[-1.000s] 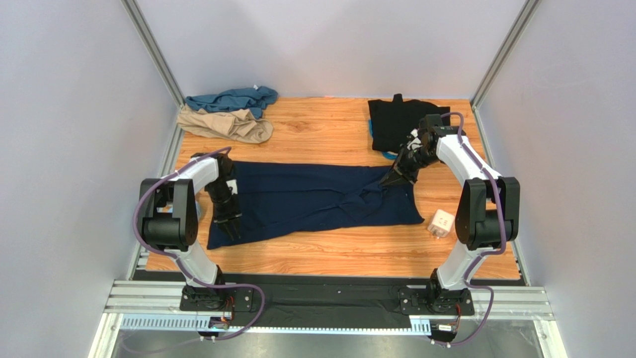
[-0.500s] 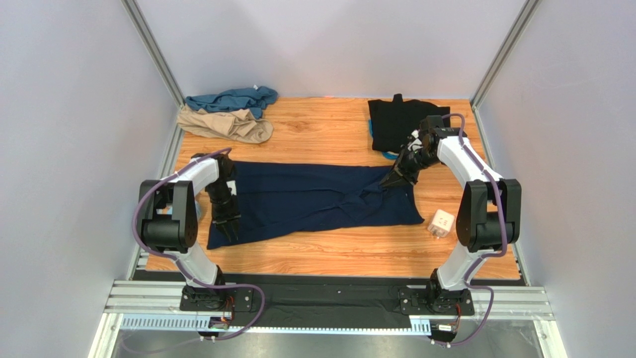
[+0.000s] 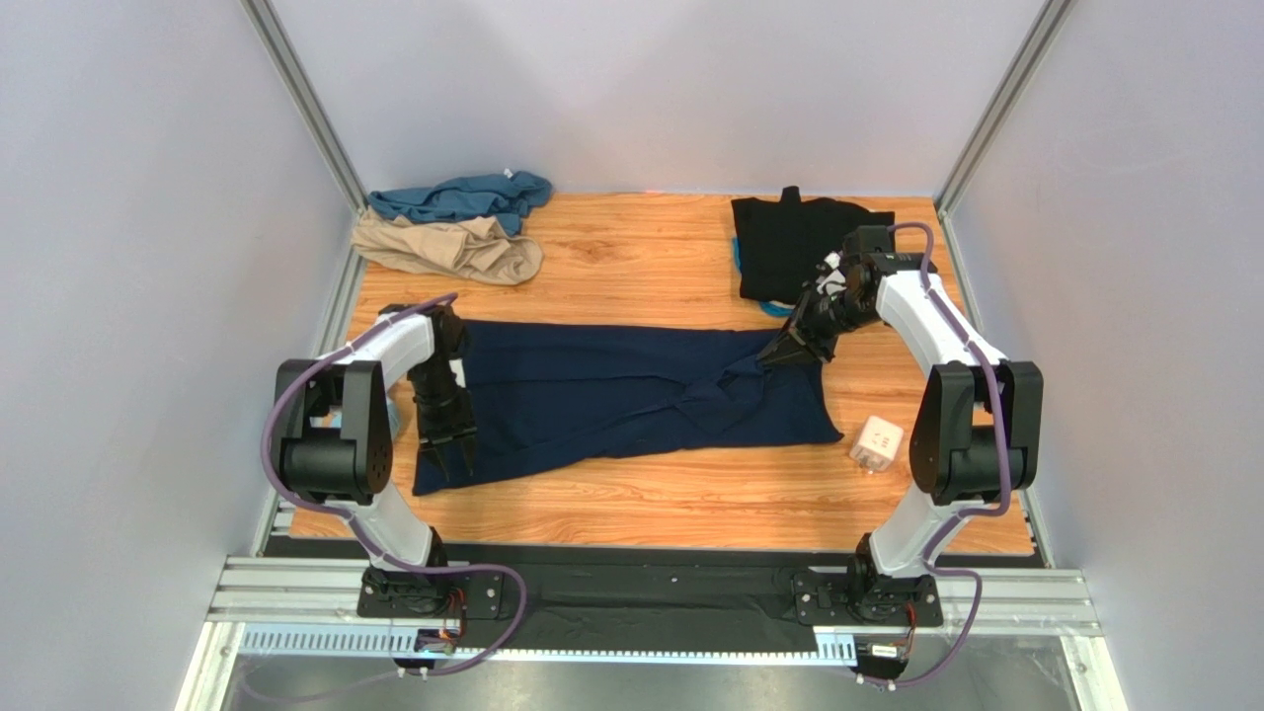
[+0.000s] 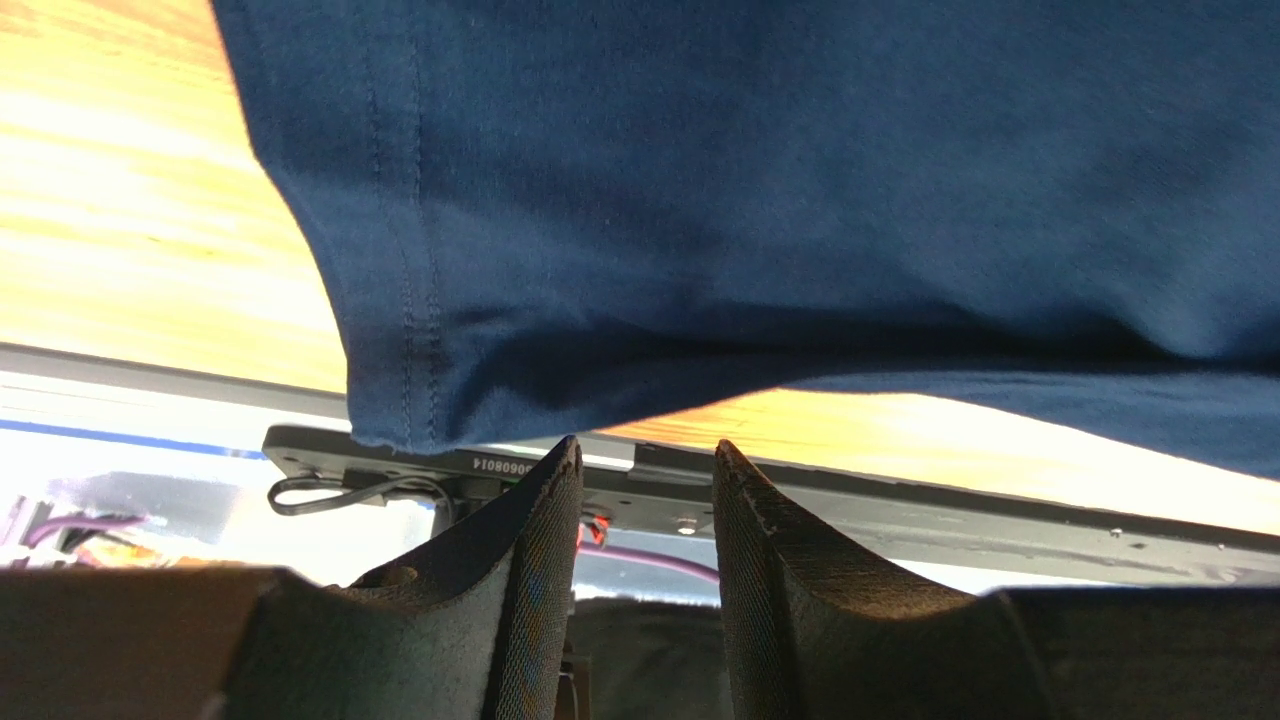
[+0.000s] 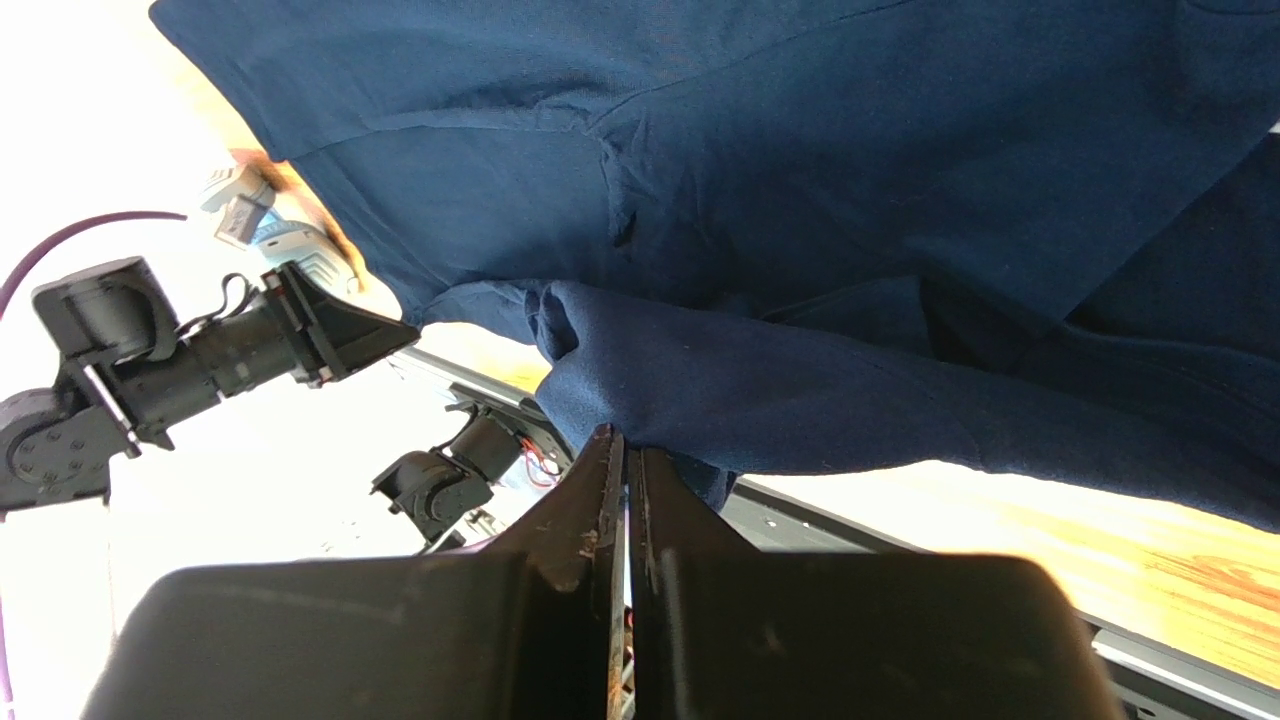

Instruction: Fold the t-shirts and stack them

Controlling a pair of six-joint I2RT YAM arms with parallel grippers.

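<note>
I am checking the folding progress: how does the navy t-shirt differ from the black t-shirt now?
The navy t-shirt lies spread long across the middle; the black t-shirt sits compact at the far right. The right gripper pinches the navy one; no gripper holds the black one. Both are dark cloth.
</note>
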